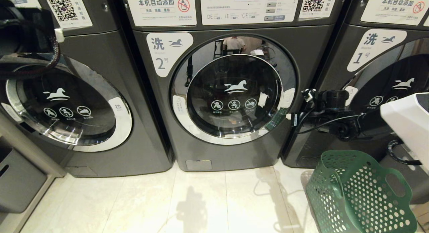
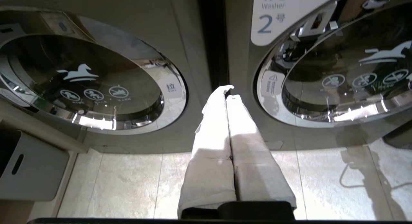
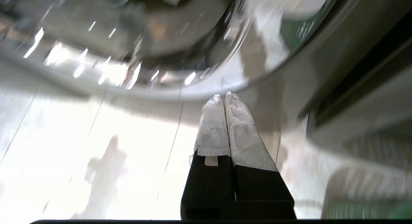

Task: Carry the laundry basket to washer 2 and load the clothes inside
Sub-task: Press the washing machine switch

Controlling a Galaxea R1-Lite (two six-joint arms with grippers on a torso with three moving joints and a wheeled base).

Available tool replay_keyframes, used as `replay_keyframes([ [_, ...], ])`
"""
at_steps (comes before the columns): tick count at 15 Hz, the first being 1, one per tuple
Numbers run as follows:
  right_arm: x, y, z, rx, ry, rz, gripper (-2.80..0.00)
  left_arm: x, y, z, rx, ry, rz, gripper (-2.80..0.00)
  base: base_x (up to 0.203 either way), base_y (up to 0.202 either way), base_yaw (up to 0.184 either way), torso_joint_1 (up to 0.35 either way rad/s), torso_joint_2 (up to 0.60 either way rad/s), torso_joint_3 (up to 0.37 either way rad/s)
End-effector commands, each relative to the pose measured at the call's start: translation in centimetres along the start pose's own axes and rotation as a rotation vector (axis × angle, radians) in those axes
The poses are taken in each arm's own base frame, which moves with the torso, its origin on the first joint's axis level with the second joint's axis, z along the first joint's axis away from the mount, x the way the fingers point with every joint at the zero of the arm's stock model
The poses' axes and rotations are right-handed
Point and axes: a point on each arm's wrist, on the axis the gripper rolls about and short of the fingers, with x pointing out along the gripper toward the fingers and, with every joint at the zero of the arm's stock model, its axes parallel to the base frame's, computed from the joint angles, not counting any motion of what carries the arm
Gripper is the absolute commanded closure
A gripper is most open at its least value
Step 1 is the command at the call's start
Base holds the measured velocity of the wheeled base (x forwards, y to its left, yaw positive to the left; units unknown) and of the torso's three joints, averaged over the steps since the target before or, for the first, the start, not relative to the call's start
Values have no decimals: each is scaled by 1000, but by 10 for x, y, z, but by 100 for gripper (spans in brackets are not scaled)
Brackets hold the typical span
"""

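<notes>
Head view: washer 2 dead centre, its round door shut, display reading PUSH. Green laundry basket sits on the tile floor at lower right, in front of washer 1, tipped a bit; no clothes visible through the perforations from here (can't tell what's inside). Right gripper hangs just beside the door's right rim, apart from the basket. Left arm parked upper left, over the third washer.

Left wrist view: left gripper taped fingers pressed together, empty, aimed at the gap between the two machines.

Right wrist view: right gripper fingers together too, nothing held, close to the chrome door ring; blurry.

Handling guess: basket looks like thin rigid plastic, light, likely flexes some; the cut-out handle near the rim is the obvious hold. Door probably wants a pull at its right edge, chrome likely slick. Clothes would be soft, limp, pinch a bunched fold.
</notes>
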Motion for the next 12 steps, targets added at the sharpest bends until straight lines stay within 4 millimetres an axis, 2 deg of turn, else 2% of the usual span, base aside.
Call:
replay_keyframes([
  [1,-74,26,23,-34,21,16,0,-11,5,-14,12,29,-2,0,0,0,0,0,0,0],
  [3,-129,47,11,-73,80,37,0,-22,7,-41,-1,91,-14,0,0,0,0,0,0,0],
  [5,-188,68,-13,-107,130,46,0,-32,8,-79,-57,187,-31,0,0,0,0,0,0,0],
  [9,-287,87,-81,-164,205,-24,0,-40,2,-175,-173,443,-26,0,0,0,0,0,0,0],
  [12,-341,93,-140,-192,272,-54,0,-48,-2,-246,-148,566,-57,0,0,0,0,0,0,0],
])
